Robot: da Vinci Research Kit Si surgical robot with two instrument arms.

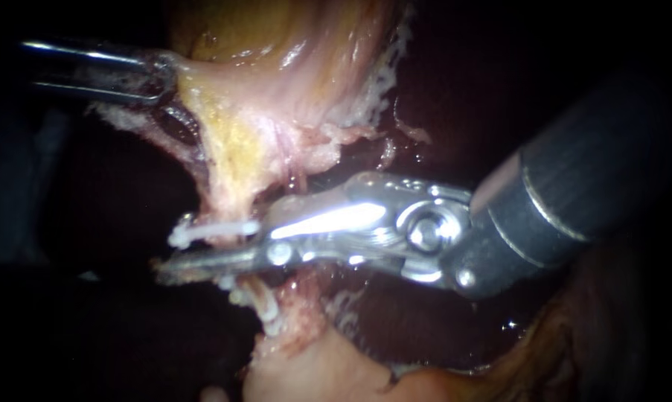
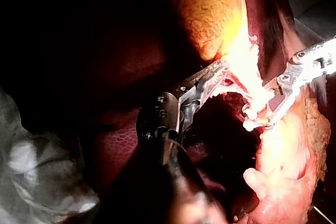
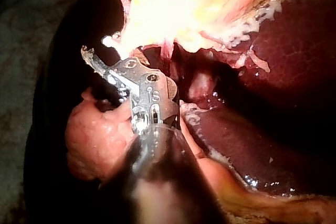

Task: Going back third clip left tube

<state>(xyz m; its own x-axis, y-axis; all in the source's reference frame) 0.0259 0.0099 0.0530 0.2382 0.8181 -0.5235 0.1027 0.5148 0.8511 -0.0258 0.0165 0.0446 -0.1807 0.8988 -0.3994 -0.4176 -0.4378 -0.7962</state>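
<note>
My left instrument (image 1: 161,74) comes in at the upper left, its jaws shut on the edge of the yellow-pink gallbladder (image 1: 276,67) and holding it taut; the left wrist view shows the same hold (image 2: 218,74). A pale tube (image 1: 231,190) runs down from the gallbladder. A white clip (image 1: 216,229) lies across it. My right instrument (image 1: 202,247) reaches in from the right with its jaws open, one on each side of the tube at that clip (image 2: 253,124). Lower on the tube sit more white clips (image 1: 265,309). The right wrist view shows the open jaws (image 3: 100,59) beside the bright tissue.
Dark red liver (image 1: 462,97) lies behind and to the right of the tube, also under my right instrument's shaft (image 3: 294,51). Pale fatty tissue (image 1: 313,372) fills the lower middle. A grey-white cloth (image 2: 37,171) lies beside my left instrument's shaft.
</note>
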